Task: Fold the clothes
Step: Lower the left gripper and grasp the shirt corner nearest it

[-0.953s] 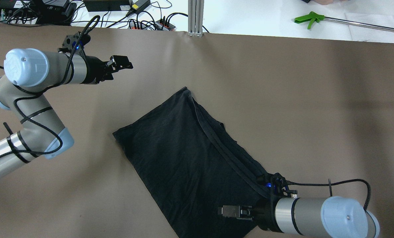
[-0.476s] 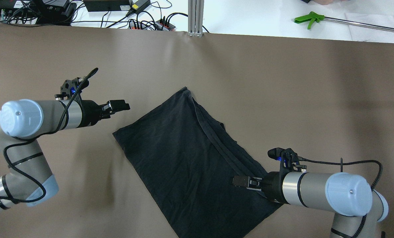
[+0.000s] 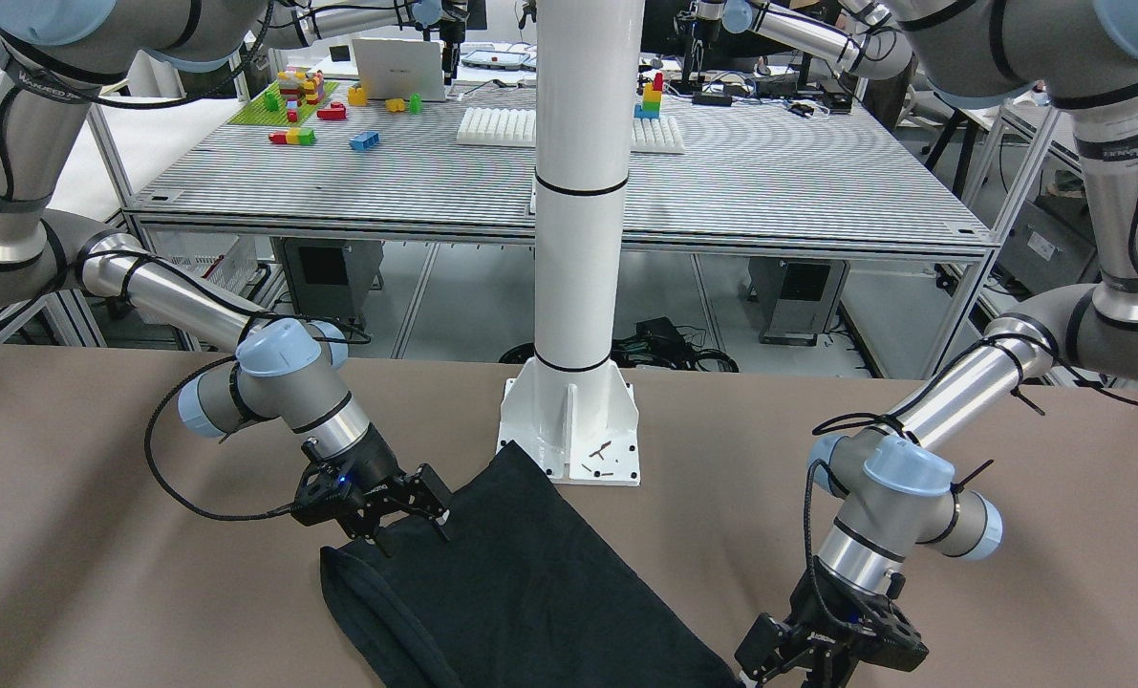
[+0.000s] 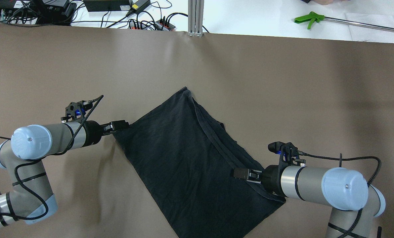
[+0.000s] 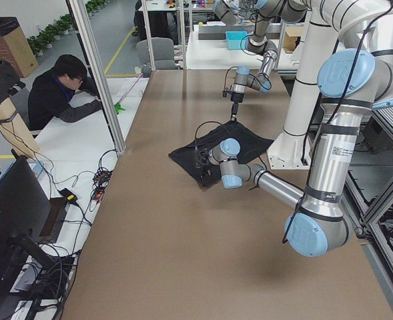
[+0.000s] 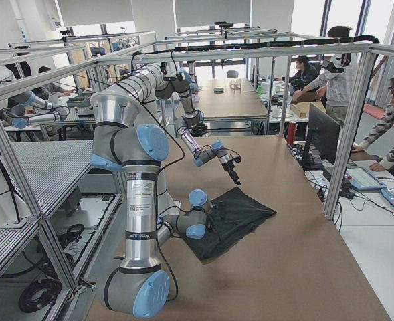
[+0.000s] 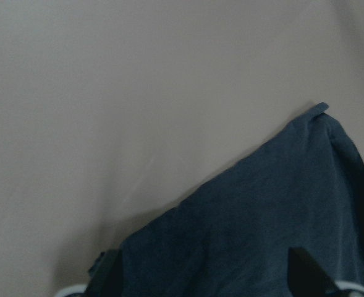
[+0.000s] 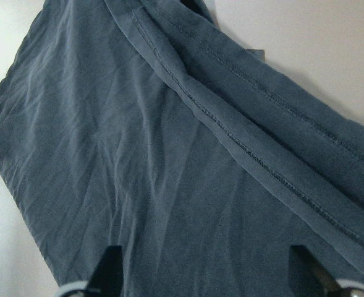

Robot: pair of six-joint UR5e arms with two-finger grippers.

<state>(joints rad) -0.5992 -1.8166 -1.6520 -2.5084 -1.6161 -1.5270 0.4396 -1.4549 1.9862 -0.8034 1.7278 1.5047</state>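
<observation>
The clothes are one black garment (image 4: 183, 155), lying folded and flat on the brown table (image 4: 299, 99), its long side on a diagonal. A hemmed edge (image 8: 249, 148) runs along its far-right side. My left gripper (image 4: 122, 125) sits low at the garment's left corner. It is open, and the left wrist view shows the corner of the cloth (image 7: 262, 216) between its spread fingertips (image 7: 104, 275). My right gripper (image 4: 241, 173) hovers over the garment's right part beside the hem, also open, fingertips (image 8: 110, 266) wide apart. The front-facing view shows both, right gripper (image 3: 416, 521) and left gripper (image 3: 769, 659).
The white pillar base (image 3: 569, 425) stands just behind the garment on the robot's side. Cables and power strips (image 4: 150, 23) and a green-handled tool (image 4: 309, 19) lie on the white bench past the far edge. A person (image 5: 66, 93) sits there.
My left arm has swung down from the far left of the table to the garment's left corner. My right gripper moved up from the near edge to the hemmed side.
</observation>
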